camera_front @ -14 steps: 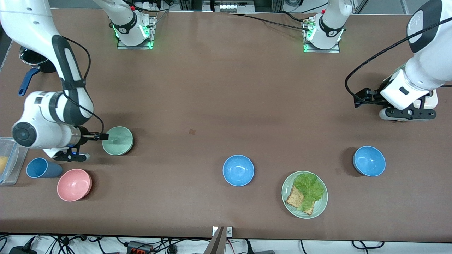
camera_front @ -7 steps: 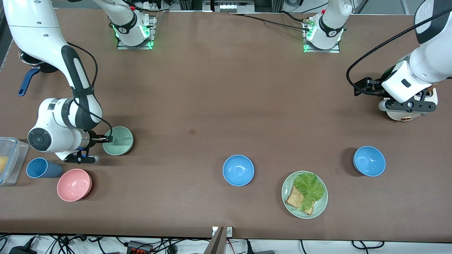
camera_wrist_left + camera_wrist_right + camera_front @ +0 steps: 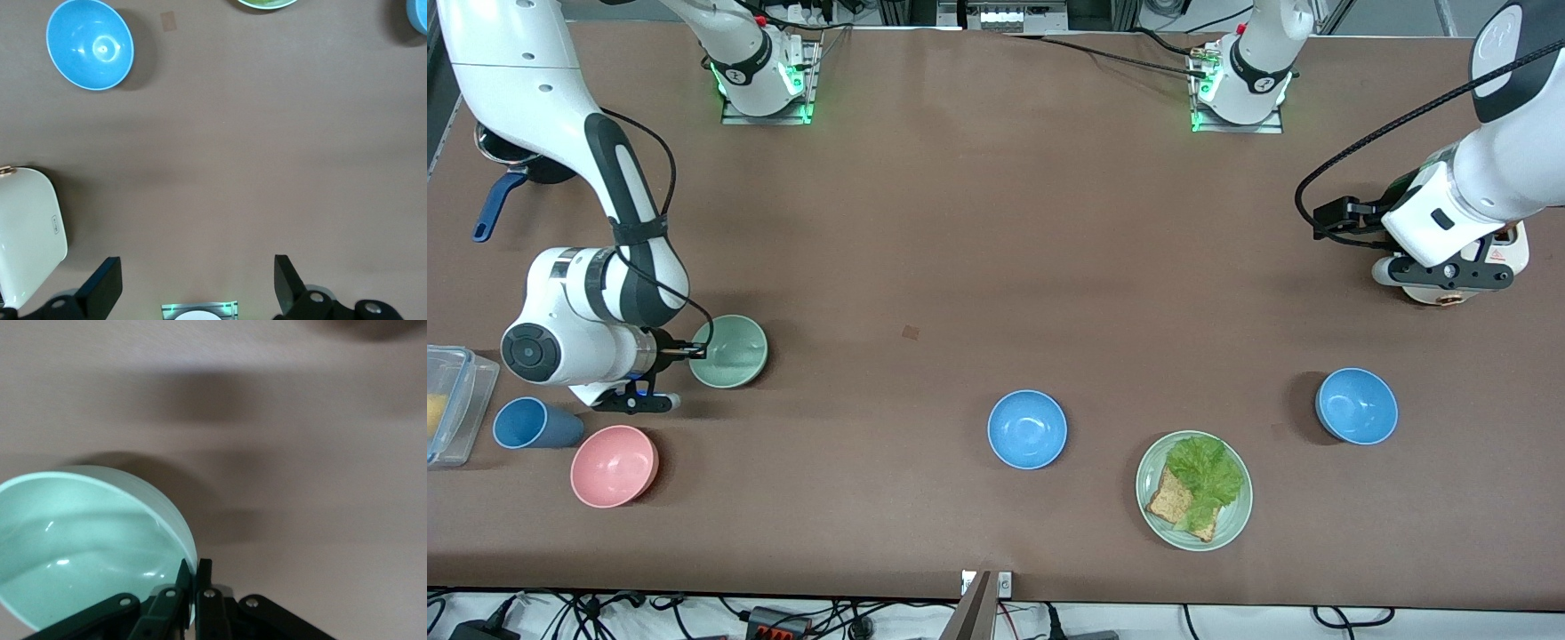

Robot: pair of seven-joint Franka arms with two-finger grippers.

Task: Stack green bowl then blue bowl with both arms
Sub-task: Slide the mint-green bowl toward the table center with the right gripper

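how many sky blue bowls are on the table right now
2. One blue bowl sits mid-table beside the lettuce plate; the other blue bowl lies toward the left arm's end. None seem hidden.

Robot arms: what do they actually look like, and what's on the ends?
Both are thick white jointed tubes with black bands and black cables looped along them, on bases lit green. The right arm ends in a slim black two-finger right claw; the left arm carries a black left claw with two blocky fingers.

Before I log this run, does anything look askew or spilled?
Nothing is spilled. Only the green bowl sits tilted, its rim pinched by the right gripper. The left gripper hangs open over bare table.
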